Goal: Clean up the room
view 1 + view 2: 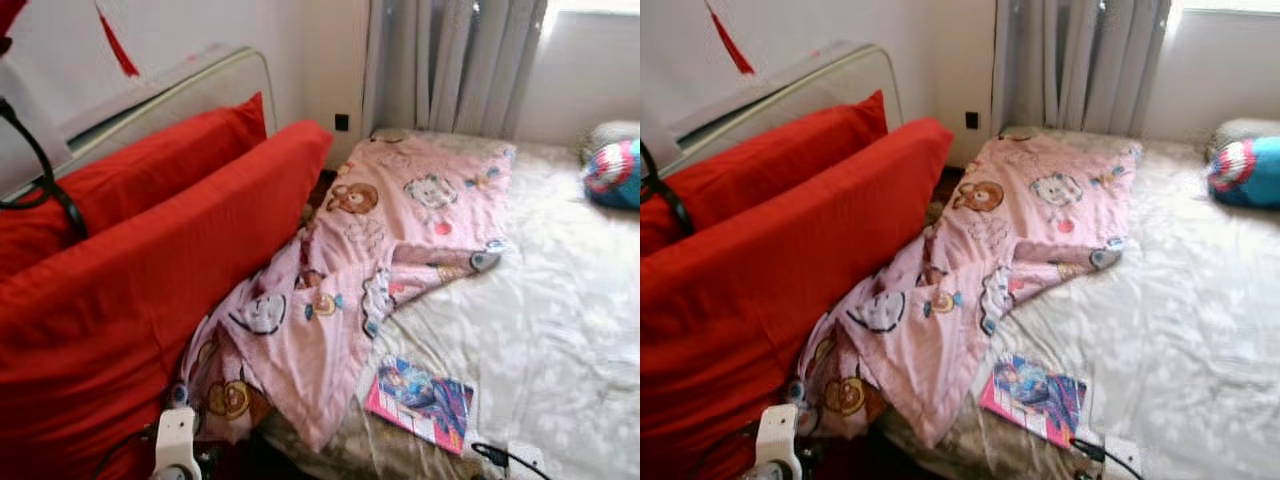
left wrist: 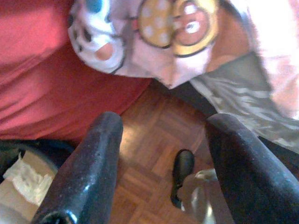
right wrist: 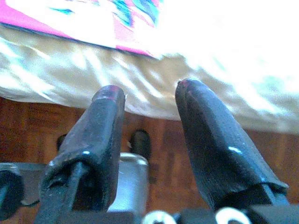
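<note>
A pink cartoon-print blanket (image 1: 400, 230) lies crumpled across the left side of the bed (image 1: 560, 330), and one corner hangs over the near edge. A pink and blue book (image 1: 420, 400) lies flat on the sheet by that edge. My left gripper (image 2: 166, 121) hangs open and empty above the wooden floor (image 2: 154, 140), just below the blanket's hanging corner (image 2: 168, 42) and beside the red cushion (image 2: 51, 93). My right gripper (image 3: 149, 88) is also open and holds nothing. It sits low beside the bed's edge, under the book (image 3: 93, 23).
Two big red cushions (image 1: 150, 260) lean against the bed's left side, with a metal frame (image 1: 170, 95) behind them. A blue and red plush (image 1: 612, 172) rests at the far right. Grey curtains (image 1: 450, 60) hang behind the bed. A black cable (image 1: 40, 170) loops at the left.
</note>
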Available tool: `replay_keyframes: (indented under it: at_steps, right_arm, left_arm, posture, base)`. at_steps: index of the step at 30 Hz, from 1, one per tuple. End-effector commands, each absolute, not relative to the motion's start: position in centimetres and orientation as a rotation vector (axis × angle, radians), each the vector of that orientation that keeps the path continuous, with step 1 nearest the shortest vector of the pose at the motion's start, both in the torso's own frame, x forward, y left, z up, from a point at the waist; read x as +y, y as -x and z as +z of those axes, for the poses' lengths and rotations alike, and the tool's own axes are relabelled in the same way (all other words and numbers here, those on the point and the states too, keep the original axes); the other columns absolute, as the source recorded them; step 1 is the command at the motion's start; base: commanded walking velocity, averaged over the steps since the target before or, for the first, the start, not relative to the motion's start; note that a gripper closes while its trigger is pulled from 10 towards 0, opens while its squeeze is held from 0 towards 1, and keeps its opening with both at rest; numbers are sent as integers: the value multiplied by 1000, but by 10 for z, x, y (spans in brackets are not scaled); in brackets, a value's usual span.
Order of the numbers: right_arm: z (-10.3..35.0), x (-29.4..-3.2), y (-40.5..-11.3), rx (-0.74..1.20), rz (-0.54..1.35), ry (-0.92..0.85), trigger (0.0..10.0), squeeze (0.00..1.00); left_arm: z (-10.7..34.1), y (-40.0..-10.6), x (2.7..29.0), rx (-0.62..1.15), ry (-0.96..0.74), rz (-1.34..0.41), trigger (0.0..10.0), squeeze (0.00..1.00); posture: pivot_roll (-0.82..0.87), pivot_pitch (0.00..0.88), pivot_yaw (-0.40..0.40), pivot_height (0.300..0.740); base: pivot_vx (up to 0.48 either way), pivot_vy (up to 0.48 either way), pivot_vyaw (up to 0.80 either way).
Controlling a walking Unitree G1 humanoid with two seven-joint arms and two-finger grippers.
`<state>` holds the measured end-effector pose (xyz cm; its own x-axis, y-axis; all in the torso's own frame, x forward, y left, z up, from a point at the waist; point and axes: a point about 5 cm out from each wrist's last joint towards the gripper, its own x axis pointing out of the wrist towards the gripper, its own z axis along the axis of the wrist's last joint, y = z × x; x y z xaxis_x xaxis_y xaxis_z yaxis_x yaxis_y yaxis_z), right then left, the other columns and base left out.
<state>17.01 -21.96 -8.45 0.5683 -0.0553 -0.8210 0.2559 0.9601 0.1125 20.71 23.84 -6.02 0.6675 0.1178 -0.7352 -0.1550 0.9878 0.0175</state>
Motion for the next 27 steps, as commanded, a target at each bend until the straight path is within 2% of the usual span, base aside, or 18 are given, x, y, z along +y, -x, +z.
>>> replay_keyframes:
  at_steps: [1, 16, 27]
  right_arm:
    - [-87, -218, -166, 954, -191, -248, 10000, 0]
    - [-76, -226, -171, 742, -187, -273, 10000, 0]
    - [-74, -226, -169, 677, -150, -296, 10000, 0]
  left_arm:
    - [-63, -200, 241, 829, 61, 165, 10000, 0]
    - [-57, -201, 235, 626, 156, 177, 10000, 0]
    - [-52, -199, 233, 515, 192, 159, 10000, 0]
  posture:
    - [157, 0, 51, 740]
    - [90, 0, 38, 740]
    - [89, 0, 27, 740]
  base:
    - [0, 0, 0]
    - [0, 0, 0]
    - [0, 0, 0]
